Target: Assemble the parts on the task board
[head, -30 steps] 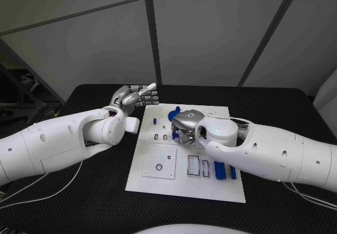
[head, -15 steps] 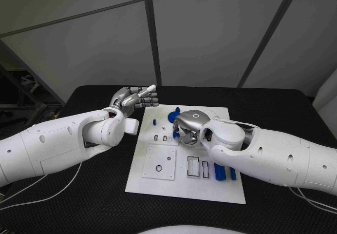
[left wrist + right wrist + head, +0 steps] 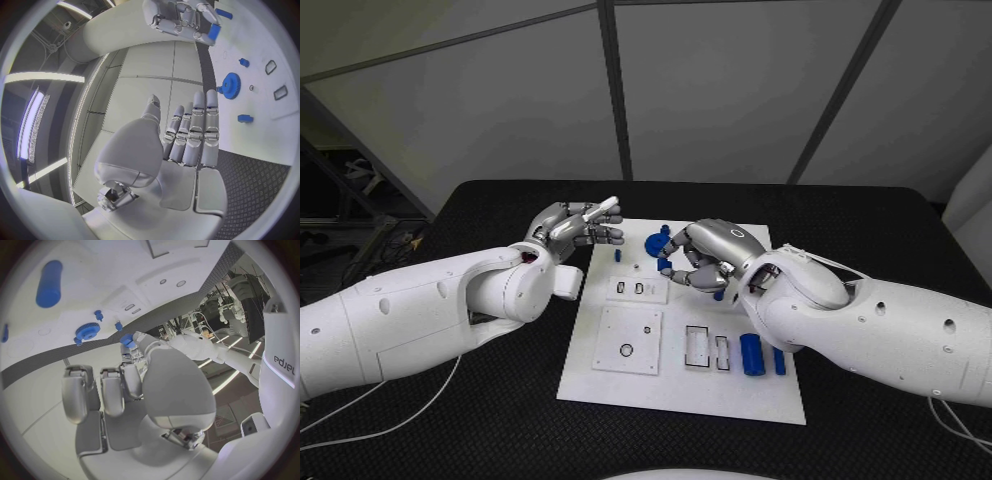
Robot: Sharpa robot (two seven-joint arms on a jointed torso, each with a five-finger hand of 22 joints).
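Note:
The white task board (image 3: 678,385) lies in the middle of the black table. A blue gear (image 3: 656,240) stands at its far end, with small blue pegs (image 3: 245,118) near it. Two blue cylinders (image 3: 751,352) lie at the board's right side. My right hand (image 3: 704,255) hovers over the far half of the board, just right of the gear, and pinches a small blue part (image 3: 128,340) at its fingertips; the part (image 3: 214,32) also shows in the left wrist view. My left hand (image 3: 581,224) is raised beside the board's far left corner, fingers straight and holding nothing.
The board has a square plate (image 3: 629,338) with a round hole, two small slots (image 3: 640,288) and rectangular recesses (image 3: 698,343). Black table (image 3: 488,410) surrounds the board. Grey wall panels stand behind the table.
My right hand has lifted off the board's small slots and moved toward the far right, carrying the blue part. My left hand has dropped slightly closer to the board's corner.

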